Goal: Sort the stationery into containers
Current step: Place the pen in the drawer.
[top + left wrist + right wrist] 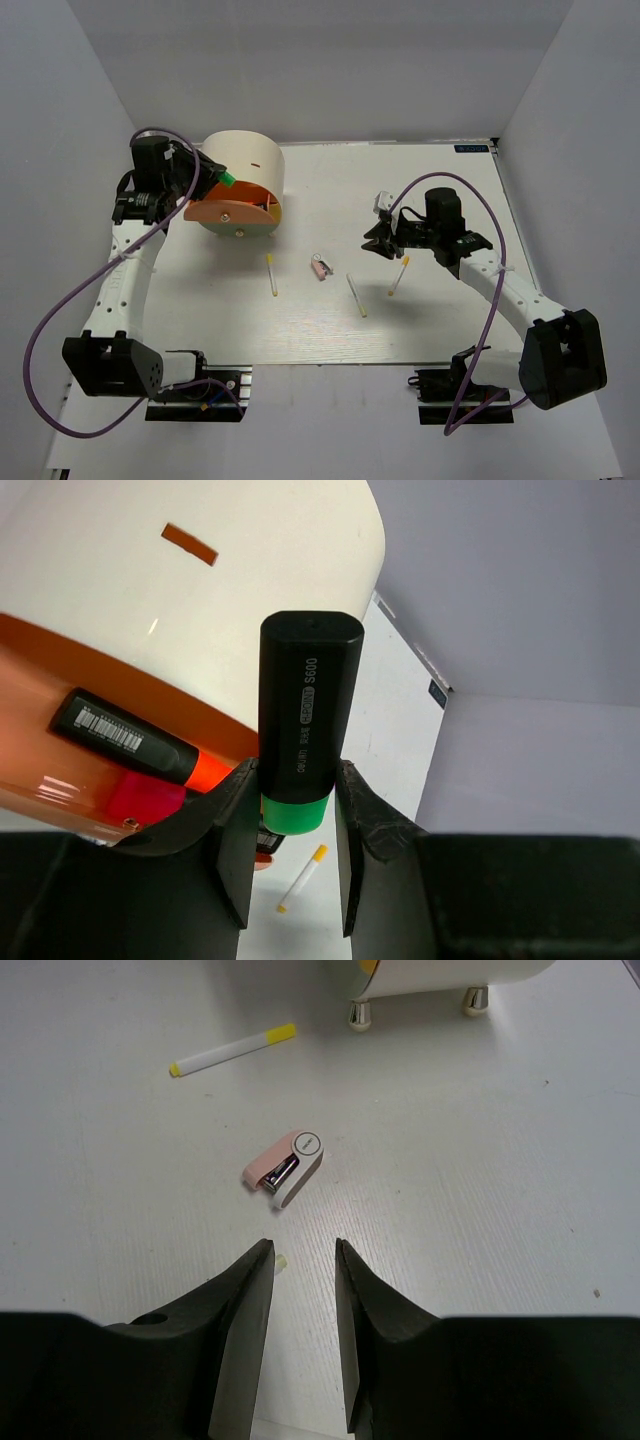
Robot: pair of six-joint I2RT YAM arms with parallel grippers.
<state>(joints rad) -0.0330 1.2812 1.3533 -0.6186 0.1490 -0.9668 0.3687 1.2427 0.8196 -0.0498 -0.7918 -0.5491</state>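
My left gripper (207, 181) (295, 772) is shut on a black highlighter with a green end (226, 179) (304, 715), held over the open orange drawer (212, 212) (110, 670) of the cream organiser (248, 160) (200, 590). A black highlighter with an orange end (128, 736) and something pink (145, 798) lie in that drawer. My right gripper (379, 243) (302, 1246) is open well above the table, with nothing between its fingers. A small pink and white stapler (320, 267) (285, 1168) lies a little ahead of it. Three white markers (272, 275) (357, 295) (399, 275) lie on the table.
One white marker (232, 1050) (303, 878) lies near the organiser's metal feet (360, 1014). Beside my right gripper's left finger peeks the tip of another marker (282, 1260). White walls close the table in at the back and on both sides.
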